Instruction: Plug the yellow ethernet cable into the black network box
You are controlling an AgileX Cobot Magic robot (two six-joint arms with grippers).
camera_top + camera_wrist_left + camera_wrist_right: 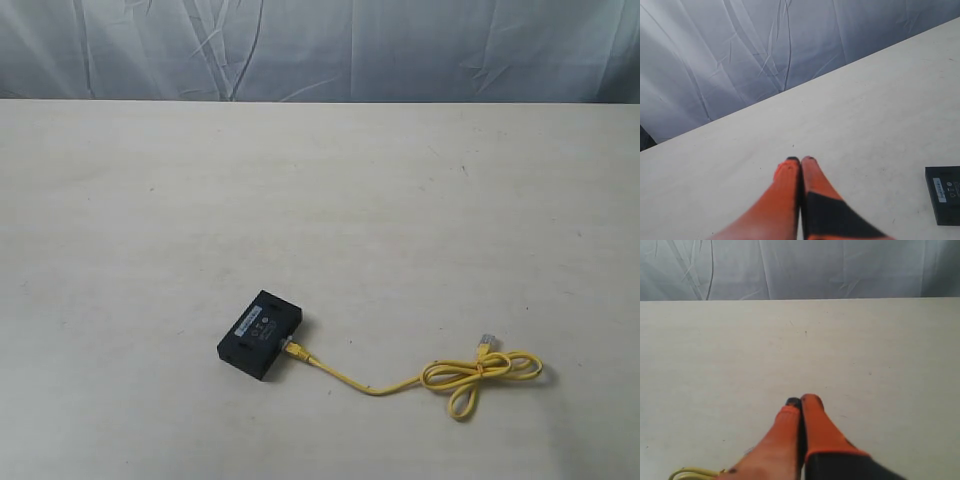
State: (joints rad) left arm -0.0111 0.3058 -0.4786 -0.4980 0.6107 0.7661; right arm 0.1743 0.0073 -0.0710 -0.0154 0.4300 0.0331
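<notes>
The black network box (260, 335) lies flat near the table's front, a pale label on its top. One plug of the yellow ethernet cable (400, 381) sits at the box's right side, touching it; the cord runs right into a looped bundle (480, 375) with the free clear plug on top. Neither arm shows in the exterior view. In the left wrist view my left gripper (800, 160) is shut with nothing in it, the box (945, 195) off to one side. My right gripper (802, 401) is also shut and holds nothing, a bit of yellow cable (690, 473) at the frame's edge.
The pale table (320, 220) stretches wide around the box and cable. A wrinkled grey-blue cloth backdrop (320, 50) hangs behind the table's far edge.
</notes>
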